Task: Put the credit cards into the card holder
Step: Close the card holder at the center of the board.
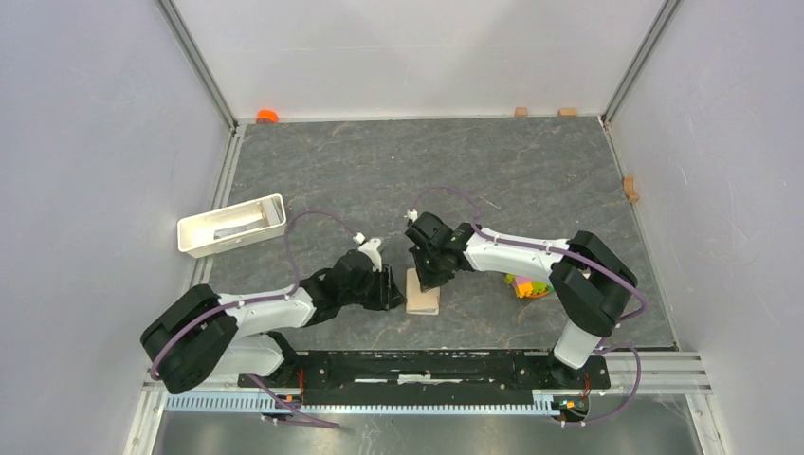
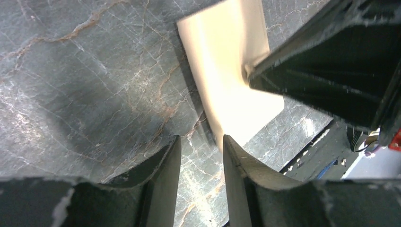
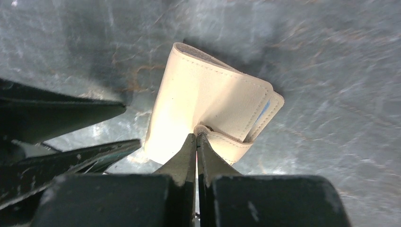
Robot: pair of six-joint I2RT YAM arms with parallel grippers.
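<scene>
1. We judge the task to be at its closing step; the small beige-tan folding card holder (image 3: 208, 104) lies folded shut on the grey marbled table (image 1: 379, 171), near the front edge between the two arms, with its snap tab (image 3: 231, 144) wrapped over the cover
2. The right claw (image 3: 196, 135) has its fingers pressed together with no gap; the tips bear down on the snap tab at the fastener; we cannot tell whether any material is pinched between them
3. The left claw (image 2: 202, 139) stands partly open just beside the card holder; only bare table shows between its fingers, so it has hold of nothing
4. The next move, as we judge it, calls for the right claw to lift straight off the snap tab without dragging the card holder; if the tab springs up it needs another press, with the left claw steadying the near edge
5. Our count: one card holder; no loose thin plastic credit cards in any view; one thin blue edge (image 3: 265, 111) peeping from the fold, card or pocket we cannot say, so the number inside is hidden from us; one white rectangular plastic tray (image 1: 228, 242) at the left, well apart; one cluster of coloured toy bricks (image 1: 529, 286) under the right arm, too small to number; three small tan blocks (image 1: 520, 111) along the far and right edges; one small orange piece (image 1: 267, 116) at the far left corner; two claws
</scene>
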